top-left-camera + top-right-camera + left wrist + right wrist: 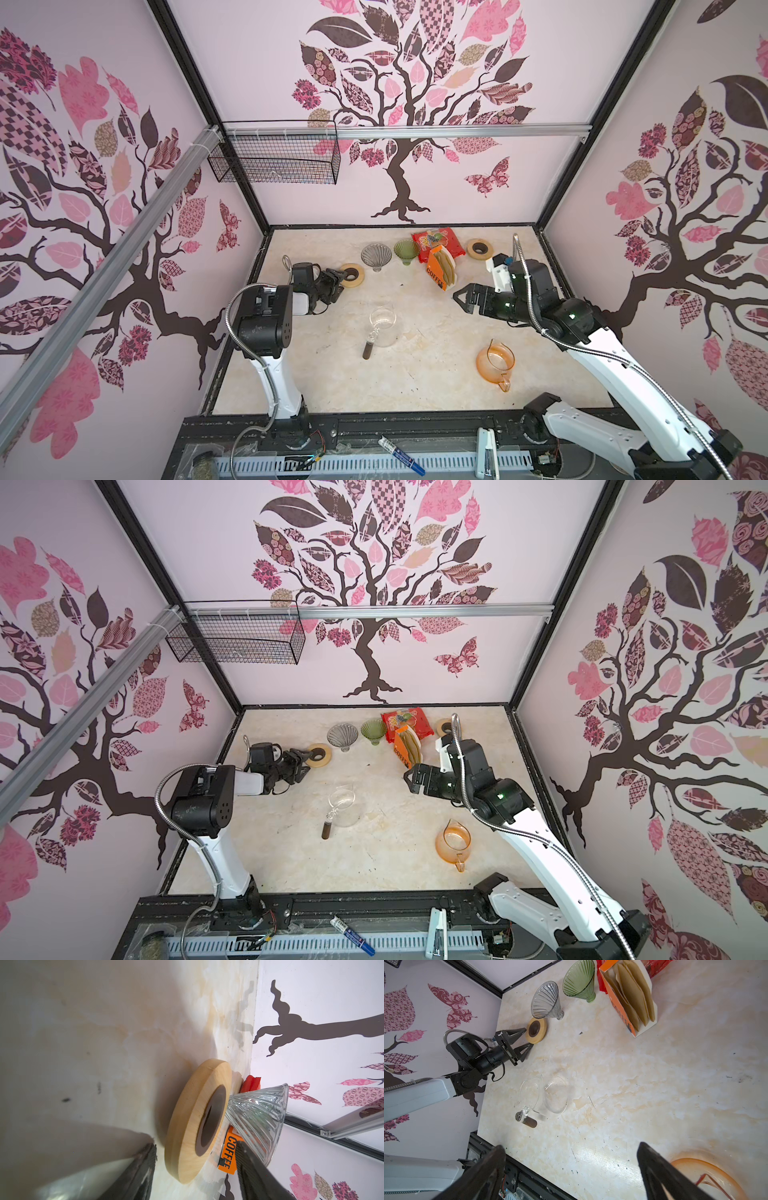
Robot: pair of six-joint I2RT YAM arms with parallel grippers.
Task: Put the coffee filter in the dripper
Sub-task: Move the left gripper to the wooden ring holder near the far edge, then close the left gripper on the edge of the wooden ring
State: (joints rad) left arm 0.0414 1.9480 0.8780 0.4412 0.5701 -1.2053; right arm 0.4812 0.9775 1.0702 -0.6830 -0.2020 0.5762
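Note:
Brown paper coffee filters [448, 266] [633, 995] stand in an orange "COFFEE" holder [228, 1153] at the back of the table. Left of it stand a green glass dripper [406, 250] [580, 980] and a clear ribbed glass dripper [376, 254] [259, 1118] [546, 1001]. My left gripper [338, 282] [196, 1144] is open, its fingers on either side of the near edge of a wooden ring [352, 274] [193, 1126], gaps showing on both sides. My right gripper [459, 301] [572, 1146] hangs open and empty just in front of the holder.
A clear glass carafe [383, 326] lies mid-table and an orange carafe [495, 361] at the front right. A red packet [438, 243] and a second wooden ring [480, 248] sit by the back wall. A wire basket [276, 160] hangs on the wall.

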